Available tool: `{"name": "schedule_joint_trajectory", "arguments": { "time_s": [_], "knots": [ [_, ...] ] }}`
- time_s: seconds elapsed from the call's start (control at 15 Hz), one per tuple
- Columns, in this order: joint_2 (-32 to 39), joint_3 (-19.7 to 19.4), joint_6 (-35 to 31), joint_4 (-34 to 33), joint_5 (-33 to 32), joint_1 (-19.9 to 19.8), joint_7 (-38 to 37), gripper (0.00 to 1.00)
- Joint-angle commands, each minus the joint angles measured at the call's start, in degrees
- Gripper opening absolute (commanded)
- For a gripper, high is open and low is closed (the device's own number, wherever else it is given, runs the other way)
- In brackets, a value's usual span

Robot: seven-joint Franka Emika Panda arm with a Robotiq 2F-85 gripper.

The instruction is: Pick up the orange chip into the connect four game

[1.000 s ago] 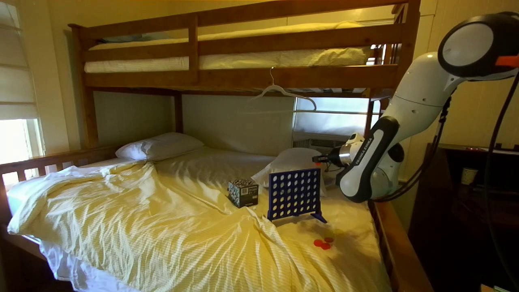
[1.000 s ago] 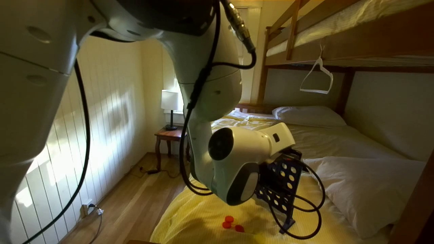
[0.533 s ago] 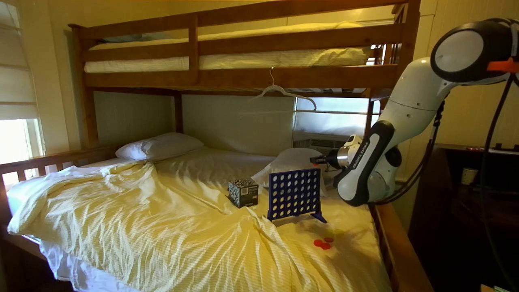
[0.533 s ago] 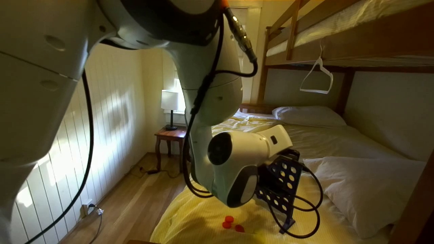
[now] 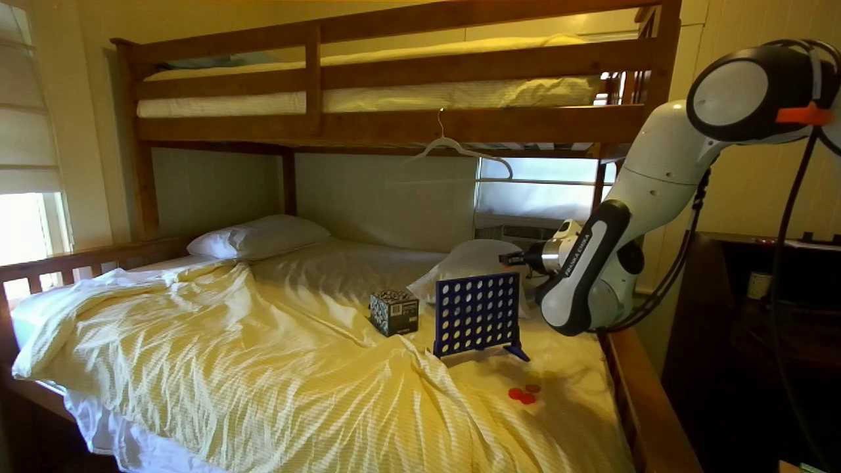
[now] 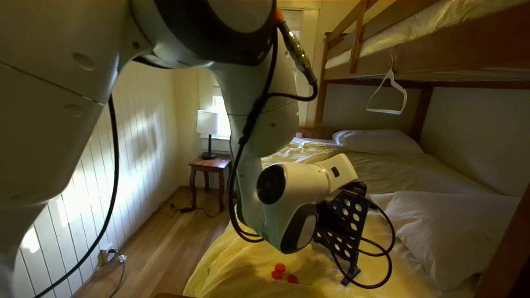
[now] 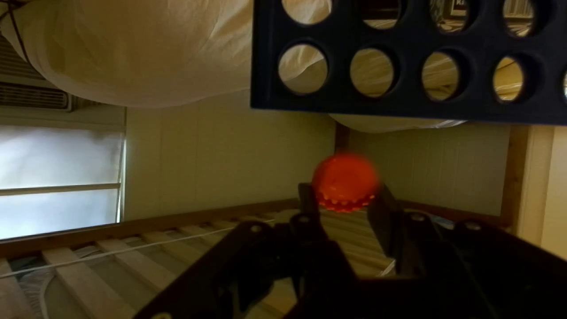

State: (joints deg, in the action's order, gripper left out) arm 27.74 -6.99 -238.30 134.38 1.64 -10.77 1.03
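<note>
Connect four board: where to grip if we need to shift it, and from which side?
Top edge of the connect four board, from above, probably pinching across its thickness. It stands upright, is thin for its width, and nothing rests on its top; low down, the foot would likely obstruct. The gripper holds the orange chip, so it must empty first.

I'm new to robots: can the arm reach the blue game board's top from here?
Probably yes: its gripper holds an orange disc near the board, with no obstacle visible between them in the wrist view, though alignment is hard to judge.
</note>
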Motion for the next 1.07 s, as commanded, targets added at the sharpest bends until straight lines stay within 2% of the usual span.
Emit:
{"name": "schedule_joint_trajectory", "arguments": {
  "time_s": [0.0, 1.0],
  "knots": [
    [1.9, -0.63, -1.39, -1.94, 1.79, 1.22, 1.49, 0.09],
    [4.36, -0.66, -2.4, -3.72, 3.77, 2.24, 3.08, 0.09]
  ]
}}
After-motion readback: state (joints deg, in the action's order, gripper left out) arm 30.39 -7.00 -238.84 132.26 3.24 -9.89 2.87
